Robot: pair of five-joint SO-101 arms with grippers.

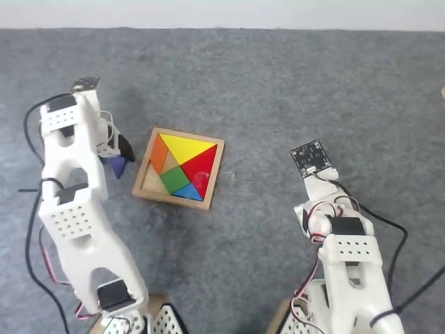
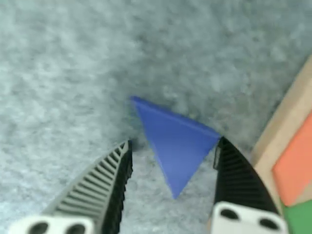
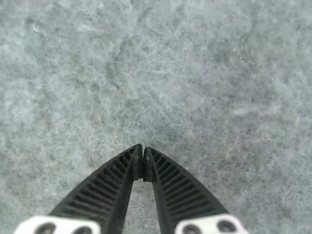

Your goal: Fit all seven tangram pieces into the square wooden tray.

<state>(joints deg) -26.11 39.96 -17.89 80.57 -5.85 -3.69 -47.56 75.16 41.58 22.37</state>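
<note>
A dark blue triangle lies on the grey carpet just left of the square wooden tray. My left gripper is open and straddles it: one finger touches a corner of the triangle, the other stands a little off its edge. In the high view the triangle peeks out under that gripper. The tray holds orange, yellow, red, green and light blue pieces, with bare wood at its near left corner. My right gripper is shut on nothing above bare carpet.
The right arm stands well right of the tray, with open carpet between them. The tray's rim lies close beside the left gripper's finger. Cables trail from both arm bases at the near edge.
</note>
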